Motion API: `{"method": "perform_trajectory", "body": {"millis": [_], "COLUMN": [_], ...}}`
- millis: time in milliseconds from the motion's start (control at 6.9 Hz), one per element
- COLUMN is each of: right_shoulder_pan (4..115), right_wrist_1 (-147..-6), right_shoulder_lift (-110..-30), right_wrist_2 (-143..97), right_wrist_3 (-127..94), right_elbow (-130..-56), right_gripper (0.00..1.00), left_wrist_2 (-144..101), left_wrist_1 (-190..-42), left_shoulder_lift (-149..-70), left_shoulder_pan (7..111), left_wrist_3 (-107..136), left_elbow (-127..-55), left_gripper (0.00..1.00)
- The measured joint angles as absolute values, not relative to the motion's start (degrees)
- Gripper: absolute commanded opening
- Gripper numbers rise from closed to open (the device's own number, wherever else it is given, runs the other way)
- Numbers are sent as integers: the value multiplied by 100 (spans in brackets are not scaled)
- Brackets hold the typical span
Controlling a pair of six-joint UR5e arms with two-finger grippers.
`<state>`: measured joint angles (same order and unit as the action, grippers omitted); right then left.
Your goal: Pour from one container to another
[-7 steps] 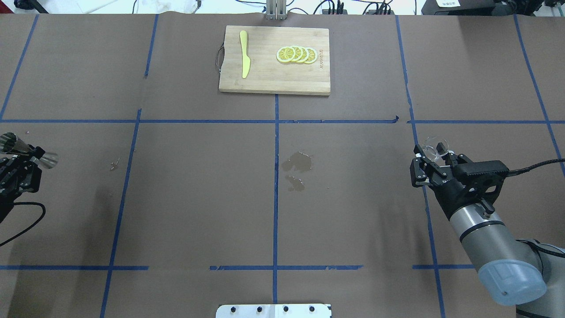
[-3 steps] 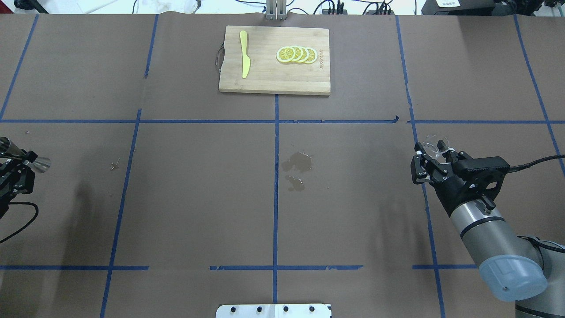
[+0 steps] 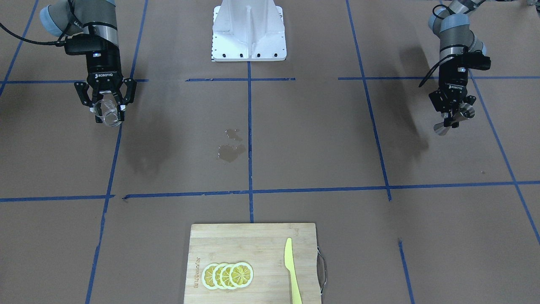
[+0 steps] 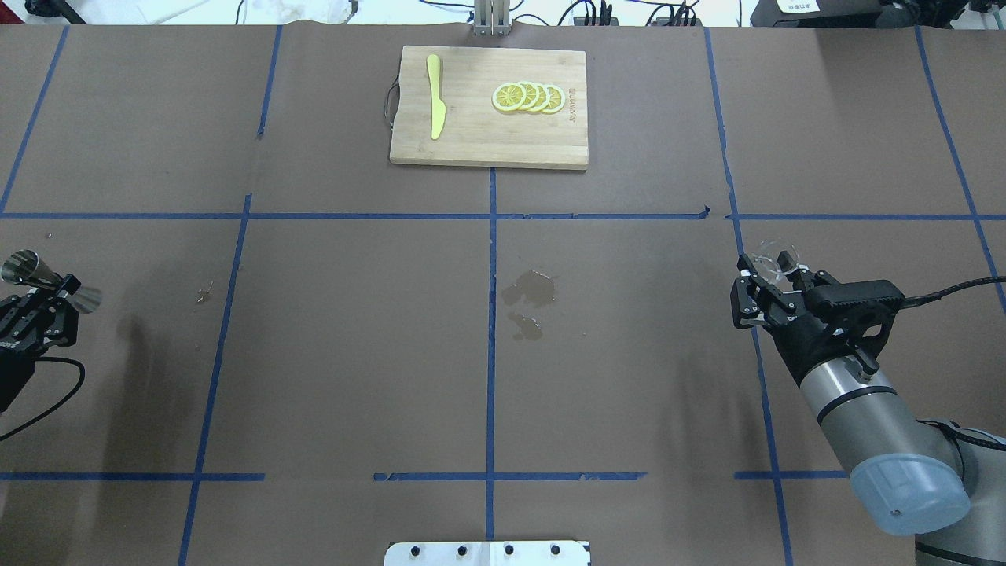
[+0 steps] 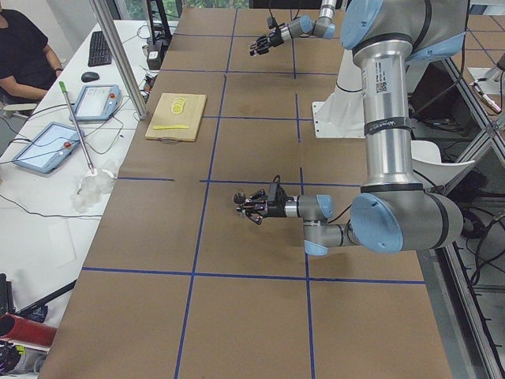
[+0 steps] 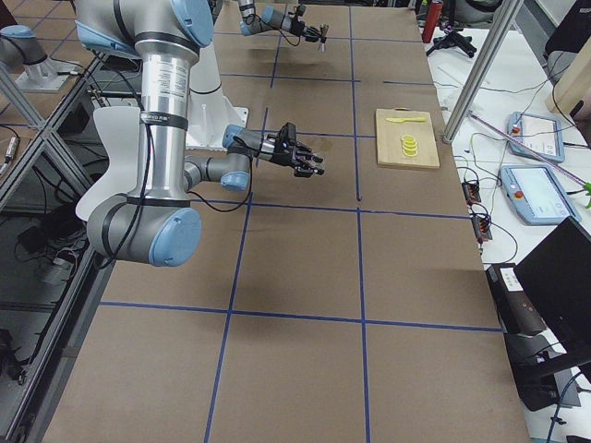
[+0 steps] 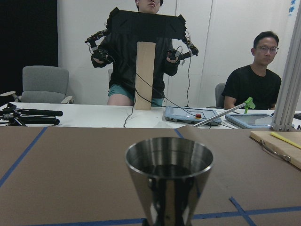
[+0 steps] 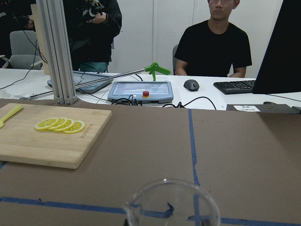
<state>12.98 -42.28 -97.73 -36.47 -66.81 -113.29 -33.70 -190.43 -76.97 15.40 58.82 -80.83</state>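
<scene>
My left gripper is shut on the waist of the steel hourglass jigger, held above the table at its far left edge. The front view shows the jigger in that gripper. In the left wrist view the jigger's cup shows dark liquid. My right gripper is shut on the clear glass cup, held above the table at the right. The cup sits between that gripper's fingers, and its rim fills the bottom of the right wrist view.
Two wet patches darken the brown paper near the table's middle. A wooden cutting board at the far centre carries lemon slices and a yellow knife. People sit and stand beyond the far edge.
My left gripper with the jigger drifted left, then came back right, ending slightly nearer the robot. The right arm stayed nearly still with the glass cup.
</scene>
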Motion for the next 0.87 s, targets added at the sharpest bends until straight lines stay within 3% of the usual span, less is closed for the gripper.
{"method": "perform_trajectory", "body": {"millis": [869], "right_shoulder_pan": [1293], "right_wrist_1": [-4228], "right_shoulder_lift": [-9756], "right_wrist_2": [-3647], "right_wrist_3": [-6686], "right_elbow": [-11312], "right_gripper": [0], "left_wrist_2": [-3304], "left_wrist_1": [-18462], "left_shoulder_lift": [-8230], "left_shoulder_pan": [1483], "left_wrist_3": [5946], "left_elbow": [-7985], "left_gripper": [0]}}
